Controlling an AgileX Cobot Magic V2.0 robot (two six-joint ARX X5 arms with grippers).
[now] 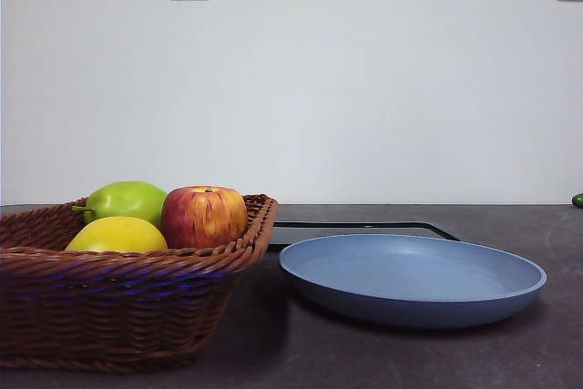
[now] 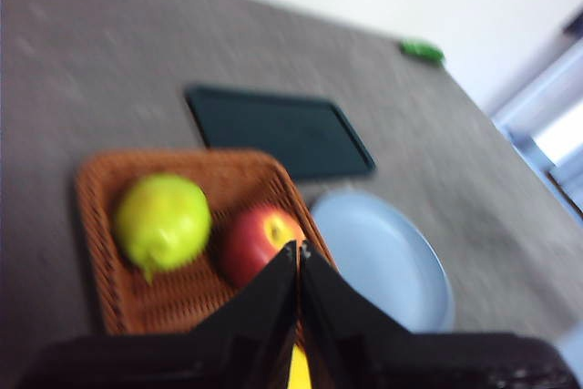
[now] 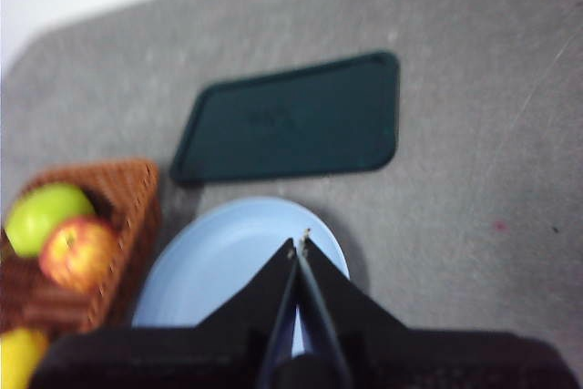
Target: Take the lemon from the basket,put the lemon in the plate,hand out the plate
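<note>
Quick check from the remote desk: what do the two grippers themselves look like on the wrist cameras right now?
Both look alike. The left gripper has two matte black jaws, broad at the base and tapering to thin pointed tips, rising from a wide black body along the frame's bottom edge. The right gripper shows the same black wedge shape. No cables or markings are visible; both views are blurred.
</note>
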